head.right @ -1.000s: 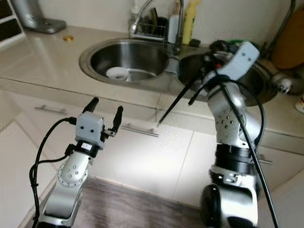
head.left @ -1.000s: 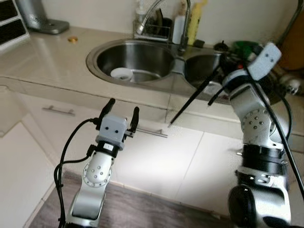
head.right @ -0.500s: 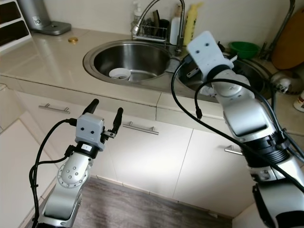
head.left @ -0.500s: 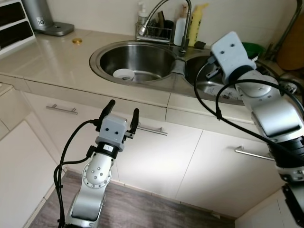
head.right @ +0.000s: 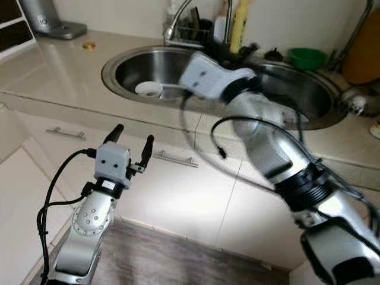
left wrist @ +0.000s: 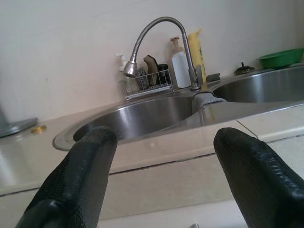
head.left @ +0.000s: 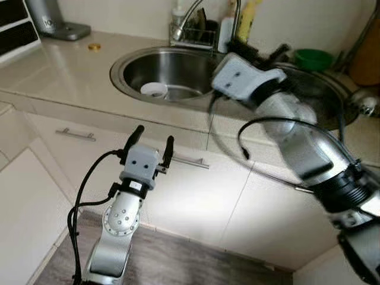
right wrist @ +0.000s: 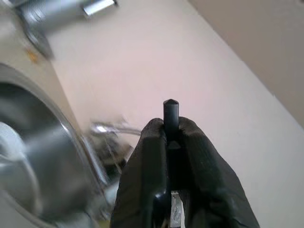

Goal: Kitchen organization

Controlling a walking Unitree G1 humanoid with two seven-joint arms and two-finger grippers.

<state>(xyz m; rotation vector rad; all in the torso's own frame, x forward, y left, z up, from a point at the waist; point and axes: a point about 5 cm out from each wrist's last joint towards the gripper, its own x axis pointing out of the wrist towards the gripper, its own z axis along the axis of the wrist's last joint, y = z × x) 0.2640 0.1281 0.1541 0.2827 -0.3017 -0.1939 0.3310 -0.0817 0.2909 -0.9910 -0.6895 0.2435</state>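
A kitchen counter (head.left: pixel 53 65) with a double stainless steel sink is seen from above, with white cabinet doors (head.left: pixel 196 202) below it. The left gripper (head.left: pixel 152 144) is held upright in front of the cabinets, below the counter edge; its two black fingers (left wrist: pixel 80 175) are spread wide apart and nothing is held or touched between them. The right gripper (right wrist: pixel 170 156) is raised over the divider between the two sink basins, its arm blurred by motion; its fingers are pressed tightly together around a thin dark stick-like object (right wrist: pixel 170 114), whose tip pokes out just beyond the fingertips. What the object is cannot be told. In the left basin (head.left: pixel 172 68) a small white bowl (head.left: pixel 154 90) is seen lying near the drain. Behind the sink a curved metal faucet (left wrist: pixel 161 35) is mounted, beside a wire rack (left wrist: pixel 145 85) of sponges, a white soap bottle (left wrist: pixel 180 66) and a yellow bottle (left wrist: pixel 195 50). A green bowl (head.left: pixel 313 58) is set on the far side of the right basin. On the far left of the counter a small gold-coloured lid (head.left: pixel 94 46) is seen near the base of a grey appliance (head.left: pixel 56 24).
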